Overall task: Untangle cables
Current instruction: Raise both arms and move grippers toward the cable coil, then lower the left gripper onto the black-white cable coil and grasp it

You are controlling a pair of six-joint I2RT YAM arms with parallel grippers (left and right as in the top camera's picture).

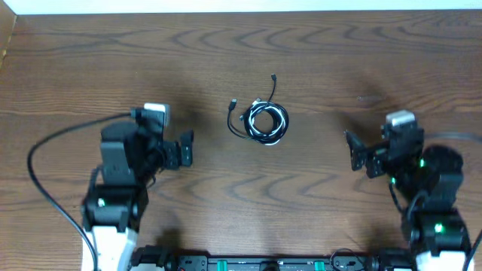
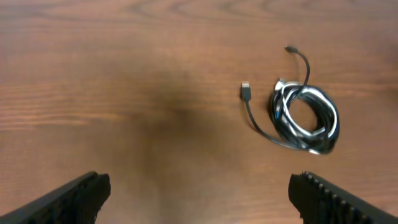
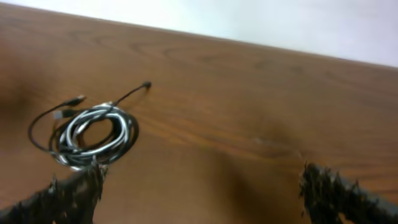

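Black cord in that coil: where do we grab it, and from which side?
Take the black cord on its free tail just behind the plug, where it arcs clear of the coil toward the left arm. Come from above with the left gripper, fingers straddling it. There it lies alone, flat on the table. Inside the coil it is wound with the white cord, so you would likely pinch both.

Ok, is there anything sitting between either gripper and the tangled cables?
Nothing visible does. The coiled black and white cables lie alone, with only bare table between them and the open left gripper on one side and the open right gripper on the other.
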